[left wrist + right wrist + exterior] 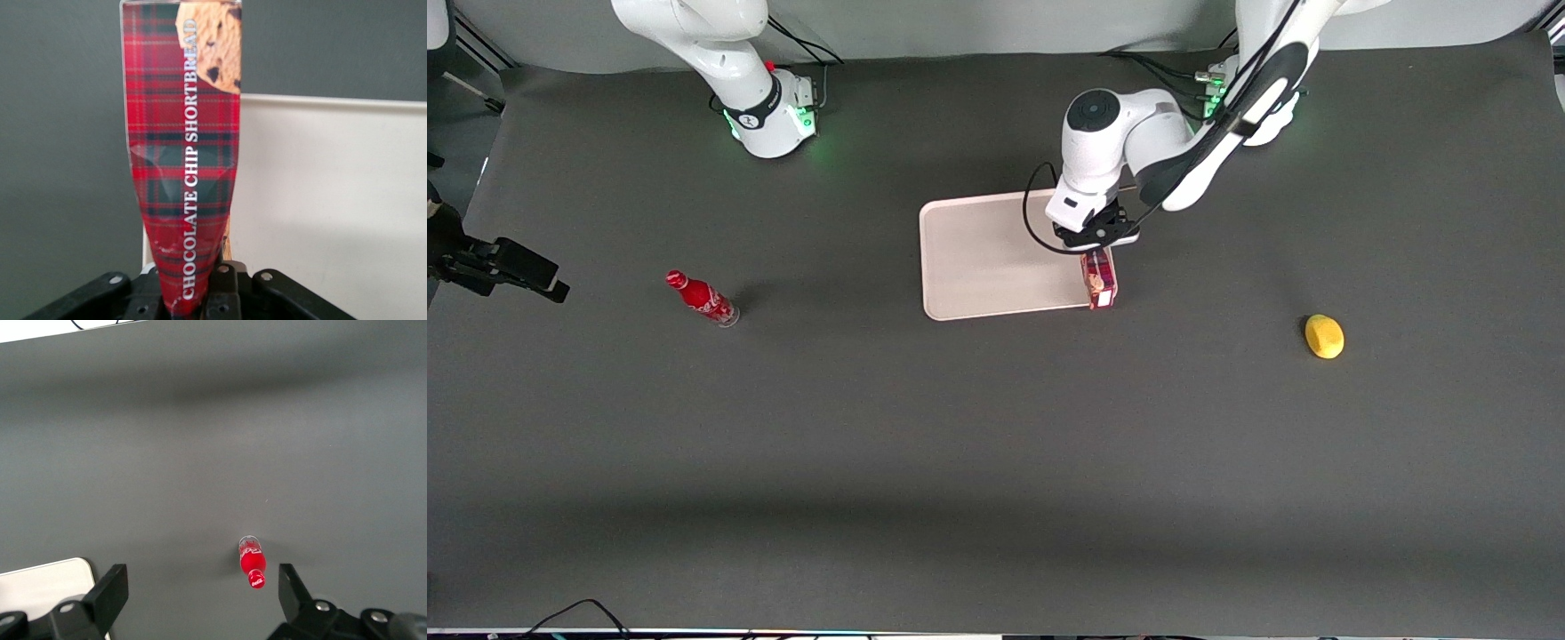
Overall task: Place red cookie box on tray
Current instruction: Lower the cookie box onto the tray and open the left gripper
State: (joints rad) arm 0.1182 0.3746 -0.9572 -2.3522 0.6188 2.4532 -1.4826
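The claw (1096,238) was clamped tight on the red cookie box (1099,278), which hung straight below its fingers, right over the tray (978,258) edge toward the working arm's end. A yellow lemon (1324,337) lay well apart, nearer the front camera than the claw.

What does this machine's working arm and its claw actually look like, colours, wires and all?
The left arm is glossy white with rounded segments, a dark circular cap on one joint and a black panel along its forearm. Black cables loop beside it, and green lights glow at its base. Its gripper is black, blocky plastic with visible screw heads.
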